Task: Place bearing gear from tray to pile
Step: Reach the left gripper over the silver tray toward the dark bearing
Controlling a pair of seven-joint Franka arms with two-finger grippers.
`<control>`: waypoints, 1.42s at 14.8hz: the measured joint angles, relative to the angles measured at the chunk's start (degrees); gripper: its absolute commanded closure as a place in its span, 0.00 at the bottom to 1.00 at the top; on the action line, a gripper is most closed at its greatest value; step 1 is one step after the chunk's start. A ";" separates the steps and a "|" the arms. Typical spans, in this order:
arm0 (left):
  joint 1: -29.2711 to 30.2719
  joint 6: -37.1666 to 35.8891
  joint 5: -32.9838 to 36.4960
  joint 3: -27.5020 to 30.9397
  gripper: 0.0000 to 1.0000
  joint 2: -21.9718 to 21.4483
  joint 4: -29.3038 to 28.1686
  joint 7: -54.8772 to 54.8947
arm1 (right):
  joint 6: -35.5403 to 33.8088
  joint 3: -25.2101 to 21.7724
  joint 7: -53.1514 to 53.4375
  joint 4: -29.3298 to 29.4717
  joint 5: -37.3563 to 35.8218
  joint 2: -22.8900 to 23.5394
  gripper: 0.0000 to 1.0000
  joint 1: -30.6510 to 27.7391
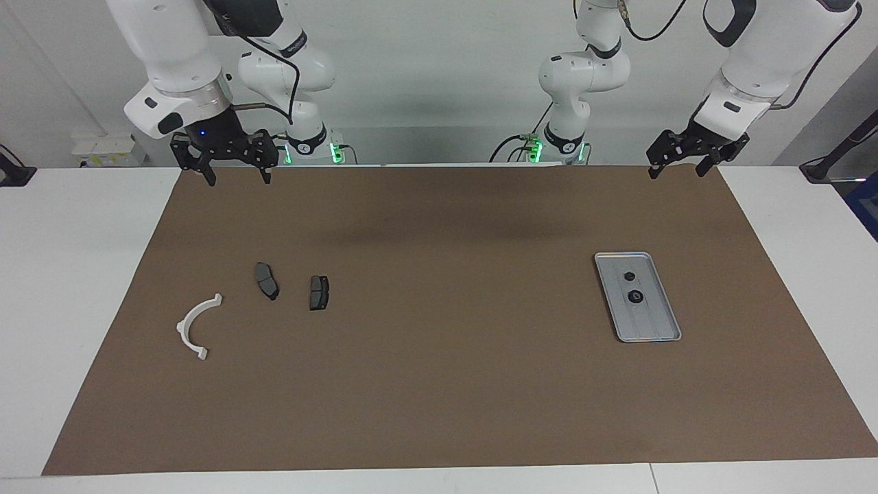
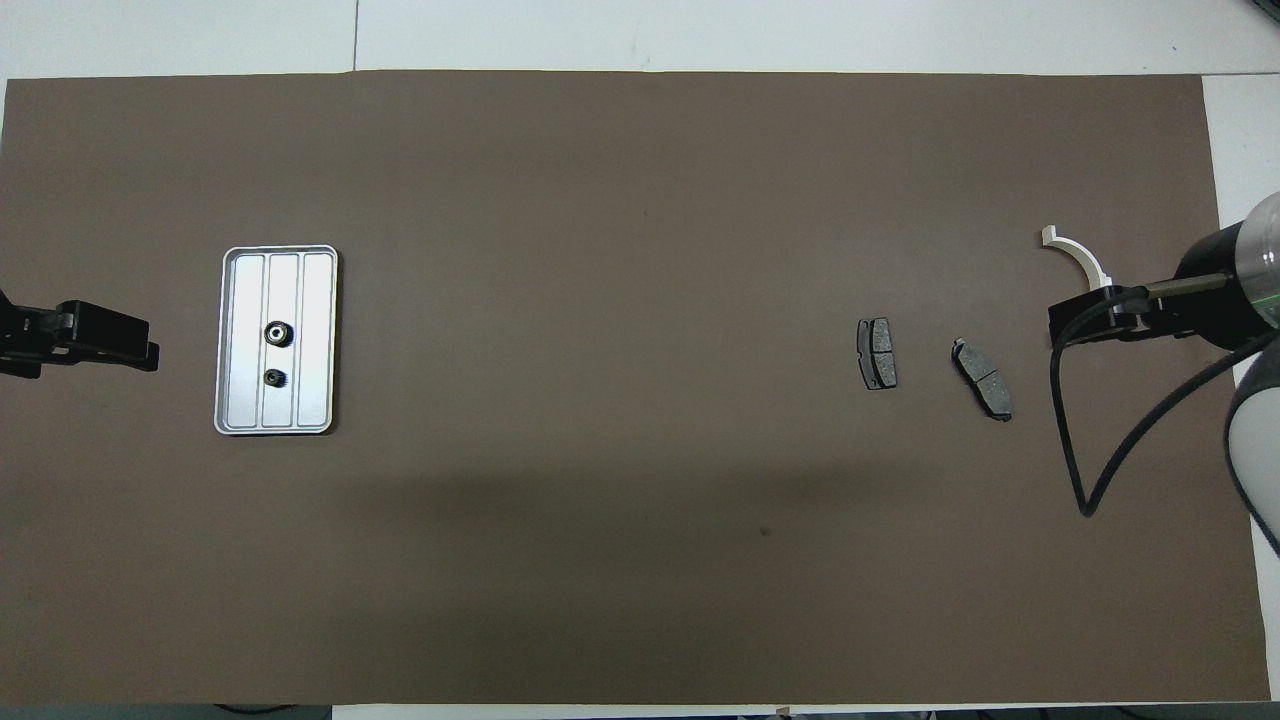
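Observation:
The silver ridged tray (image 1: 655, 329) (image 2: 318, 400) lies on the brown mat toward the left arm's end. On it sit the bearing gear (image 1: 636, 297) (image 2: 277, 333), dark and round with a pale hub, and a smaller dark round part (image 1: 628, 276) (image 2: 273, 377). The pile lies toward the right arm's end: a white half-ring (image 1: 195, 328) (image 2: 1078, 255) and two dark pads (image 1: 266, 280) (image 1: 319, 293) (image 2: 982, 378) (image 2: 877, 353). My left gripper (image 1: 677, 171) (image 2: 140, 350) hangs open and empty over the mat's edge. My right gripper (image 1: 238, 180) (image 2: 1060, 325) hangs open and empty, partly covering the half-ring from overhead.
The brown mat (image 1: 439, 384) covers most of the white table (image 1: 82, 274). The two arm bases (image 1: 309, 144) (image 1: 566, 144) stand at the robots' edge of the table. A black cable loop (image 2: 1080, 450) hangs from the right arm.

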 measured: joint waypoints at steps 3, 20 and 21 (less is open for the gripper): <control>-0.97 1.41 -0.03 -0.25 0.00 -0.19 -0.43 0.22 | 0.00 0.00 0.00 -0.01 0.00 0.00 0.00 0.00; 0.79 28.35 -0.02 1.06 0.00 -2.29 -26.73 1.02 | 0.00 0.00 0.00 -0.01 0.00 0.00 0.00 0.00; 0.79 30.07 -0.02 1.05 0.00 -0.77 -27.26 1.02 | 0.00 0.00 0.00 -0.01 0.00 0.00 0.00 0.00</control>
